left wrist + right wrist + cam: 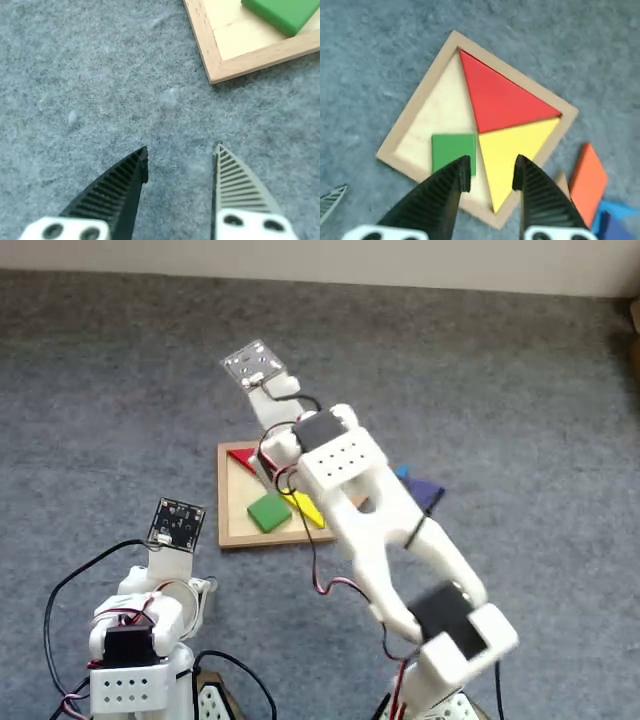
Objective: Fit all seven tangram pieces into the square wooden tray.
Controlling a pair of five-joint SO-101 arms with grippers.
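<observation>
Sitting on the grey tabletop (500, 370), the square wooden tray (437, 112) holds three pieces. A red triangle (502, 100) lies with its long edge along one side of the frame. A yellow triangle (512, 145) lies along the next side and meets the red one edge to edge. A green square (451, 150) sits just beside the yellow triangle, with bare wood next to it. Outside the tray, near its rim, lie an orange piece (588, 182), a blue piece (617, 206) and a dark blue piece (612, 227), close together. The right claw (491, 165) hangs above the green square and yellow triangle, fingers parted, holding nothing. The left claw (181, 147) hovers over bare tabletop near a tray corner, also spread and empty.
</observation>
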